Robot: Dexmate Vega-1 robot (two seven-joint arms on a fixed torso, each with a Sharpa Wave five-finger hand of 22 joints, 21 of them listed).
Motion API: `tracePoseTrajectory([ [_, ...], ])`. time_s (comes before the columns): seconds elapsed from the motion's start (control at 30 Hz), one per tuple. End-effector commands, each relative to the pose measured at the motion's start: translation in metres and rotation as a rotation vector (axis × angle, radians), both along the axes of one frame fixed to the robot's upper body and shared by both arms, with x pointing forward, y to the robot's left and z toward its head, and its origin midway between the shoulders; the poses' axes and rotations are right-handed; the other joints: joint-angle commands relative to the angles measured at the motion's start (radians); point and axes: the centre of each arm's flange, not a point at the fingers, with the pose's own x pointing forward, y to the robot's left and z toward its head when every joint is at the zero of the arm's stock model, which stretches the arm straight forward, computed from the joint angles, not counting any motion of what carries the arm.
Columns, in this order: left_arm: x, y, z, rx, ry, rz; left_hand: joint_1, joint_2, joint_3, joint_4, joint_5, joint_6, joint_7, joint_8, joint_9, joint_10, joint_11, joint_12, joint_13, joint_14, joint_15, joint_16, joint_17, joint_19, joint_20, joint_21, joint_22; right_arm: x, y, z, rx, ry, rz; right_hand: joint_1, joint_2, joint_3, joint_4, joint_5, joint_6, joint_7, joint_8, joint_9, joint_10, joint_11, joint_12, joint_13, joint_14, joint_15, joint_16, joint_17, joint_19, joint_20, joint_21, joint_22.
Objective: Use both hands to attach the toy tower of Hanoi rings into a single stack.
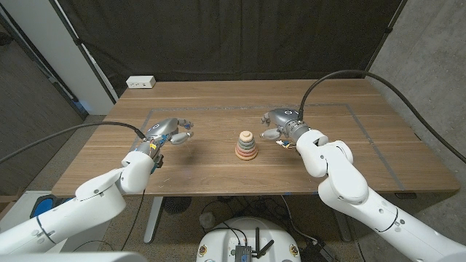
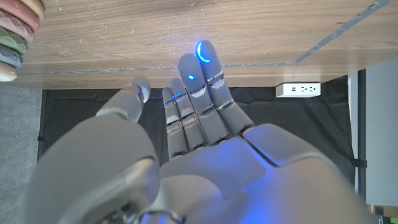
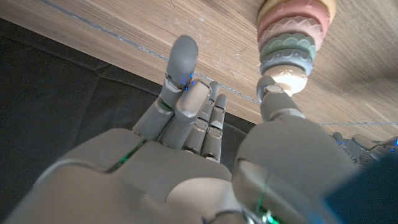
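Note:
The ring tower [image 1: 246,145] stands in the middle of the wooden table [image 1: 218,109] as one stack of pastel rings, widest at the base, with a pale knob on top. Its rings also show in the left wrist view [image 2: 17,34] and the right wrist view [image 3: 291,37]. My left hand [image 1: 169,131] hovers well to the left of it, fingers apart and holding nothing. My right hand [image 1: 280,125] stands just to the right of the tower, fingers together and empty; its thumb [image 3: 280,102] reaches close to the tower's knob.
A white power strip [image 1: 141,82] lies at the table's back left corner, also seen in the left wrist view [image 2: 298,89]. A thin taped rectangle [image 1: 357,109] marks the work area. Black curtains hang behind the table.

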Motion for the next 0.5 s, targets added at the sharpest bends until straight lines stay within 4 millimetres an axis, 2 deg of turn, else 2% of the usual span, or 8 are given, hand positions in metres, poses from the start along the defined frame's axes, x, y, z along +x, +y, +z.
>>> tracePoseTrajectory([
  [0.03,-0.005,-0.016,0.001,-0.017,-0.023,0.03,-0.003,-0.006,0.009,0.0,-0.001,-0.012,0.0,0.0,0.001,-0.014,-0.003,-0.002,0.003,-0.01,-0.09,-0.005,0.002,-0.013,-0.098,-0.001,0.003,-0.012,-0.045,-0.016,0.06,-0.047,-0.092,0.007,0.001,0.008,-0.006,0.001,0.002,-0.013,0.003,0.004,0.005,-0.013,0.007,0.006,0.004,0.002,0.009,0.003,0.002,-0.002,-0.002,0.002],
  [0.33,0.002,-0.033,-0.006,-0.056,-0.037,0.049,-0.003,-0.01,0.007,0.0,-0.003,-0.028,-0.003,-0.003,0.001,-0.035,-0.001,-0.007,0.002,-0.023,-0.09,-0.005,0.005,-0.018,-0.097,0.0,0.004,-0.013,-0.072,-0.03,0.086,-0.071,-0.156,0.02,0.001,0.015,-0.012,0.002,-0.003,-0.019,0.0,0.004,-0.008,-0.014,0.001,0.008,-0.001,0.002,0.009,0.001,-0.002,-0.002,-0.005,0.001],
  [0.5,-0.006,-0.044,-0.001,-0.008,-0.076,0.059,-0.002,-0.01,0.007,0.001,-0.003,-0.027,0.001,0.0,0.002,-0.04,0.002,-0.007,0.0,-0.026,-0.09,-0.004,0.006,-0.021,-0.096,0.0,0.004,-0.015,-0.082,-0.035,0.144,-0.101,-0.173,0.03,0.001,0.02,-0.015,0.003,-0.005,-0.02,-0.001,0.004,-0.018,-0.014,-0.003,0.009,-0.003,0.002,0.011,0.002,-0.006,-0.002,-0.007,0.002],
])
